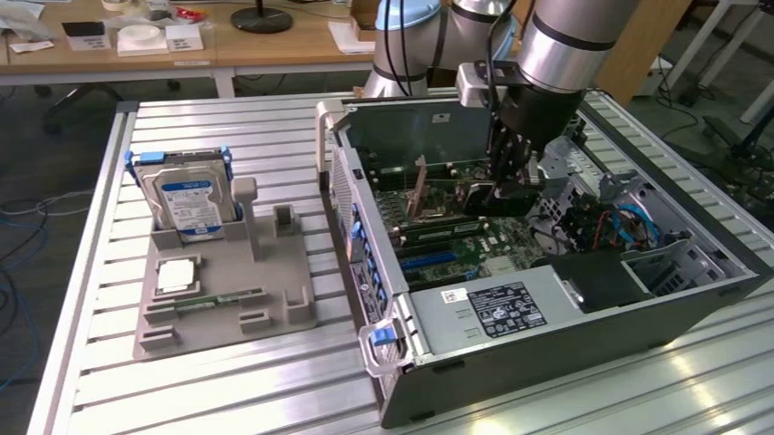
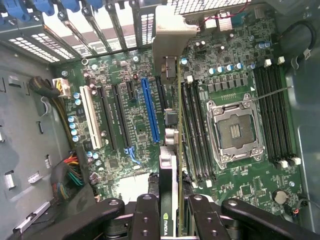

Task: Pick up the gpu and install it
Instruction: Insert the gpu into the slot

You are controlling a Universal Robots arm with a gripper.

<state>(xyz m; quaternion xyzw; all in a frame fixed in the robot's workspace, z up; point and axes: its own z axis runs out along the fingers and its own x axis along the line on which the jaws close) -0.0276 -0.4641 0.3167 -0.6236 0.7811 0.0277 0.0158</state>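
My gripper [image 1: 502, 192] [image 2: 172, 212] is inside the open computer case [image 1: 677, 304], shut on the gpu [image 1: 466, 195] [image 2: 170, 150]. In the wrist view the gpu appears edge-on: a thin black card with a pale metal bracket [image 2: 170, 37] at its far end, reaching toward the case's rear slot openings. One finger [image 2: 147, 215] presses each side of the card. The gpu hangs above the motherboard [image 2: 125, 130], between the long blue slot [image 2: 150, 110] and the memory slots [image 2: 195, 130]. Whether its lower edge touches a slot I cannot tell.
An empty CPU socket [image 2: 235, 130] lies beside the memory slots, and bundled cables [image 2: 70, 175] sit at the board's edge. Outside the case, on the exterior view's left, a grey holder [image 1: 260, 308] carries a silver hard drive [image 1: 188, 195] and a green memory stick [image 1: 217, 299].
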